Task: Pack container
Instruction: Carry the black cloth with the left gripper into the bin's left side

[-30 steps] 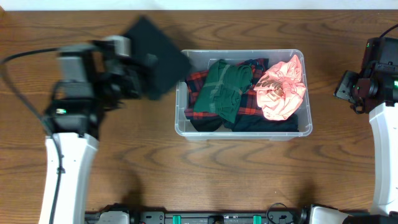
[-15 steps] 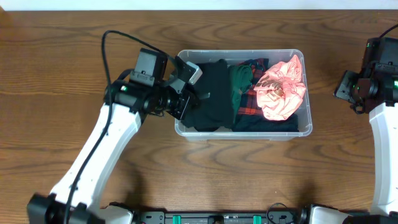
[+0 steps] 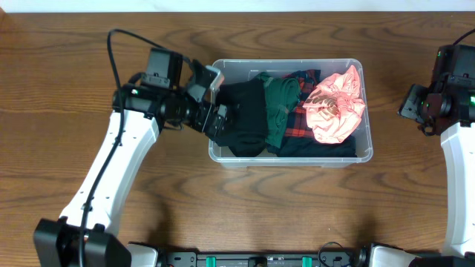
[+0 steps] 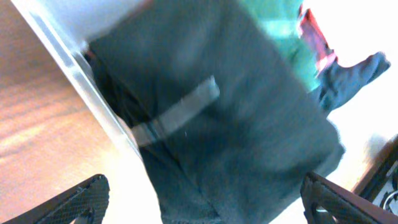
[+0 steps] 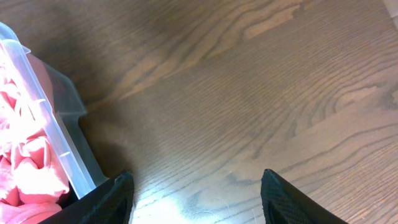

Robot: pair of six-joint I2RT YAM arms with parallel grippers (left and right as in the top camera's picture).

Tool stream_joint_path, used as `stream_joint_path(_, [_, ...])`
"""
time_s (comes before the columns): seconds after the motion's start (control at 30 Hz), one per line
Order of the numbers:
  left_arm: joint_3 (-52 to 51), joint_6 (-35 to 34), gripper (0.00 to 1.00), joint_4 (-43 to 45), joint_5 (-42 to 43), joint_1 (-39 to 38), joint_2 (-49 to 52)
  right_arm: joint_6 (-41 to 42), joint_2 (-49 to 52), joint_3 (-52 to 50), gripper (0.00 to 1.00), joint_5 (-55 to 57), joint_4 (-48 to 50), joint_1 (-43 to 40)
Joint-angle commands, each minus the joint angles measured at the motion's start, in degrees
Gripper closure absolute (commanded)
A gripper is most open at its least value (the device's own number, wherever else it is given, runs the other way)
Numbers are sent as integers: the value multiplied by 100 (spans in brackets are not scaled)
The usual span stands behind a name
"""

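Clear container [image 3: 291, 158] sitting mid-tabletop [image 3: 297, 215], filling with soft clothes

You are dealing with thin, glossy plastic, probably light and slick, its walls likely flexing; the rolled rim and ribbed corners are offering the firmest hold; inside, a limp black garment [image 3: 246, 122] is lying at the left end beside a green one [image 3: 278, 107], red plaid cloth [image 3: 300, 124] and a crumpled pink piece [image 3: 334, 107], all floppy and best pinched at a fold; your left hand [image 4: 205, 205] is hovering over the black cloth, spread wide and gripping nothing; your right hand [image 5: 196, 199] is waiting, spread, off the right end.
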Motion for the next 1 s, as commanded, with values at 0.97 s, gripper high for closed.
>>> stream_joint_path(0.97, [365,-1587,2,105,-953,-1150,2164,-39,28,0,36,-4,-33,-33])
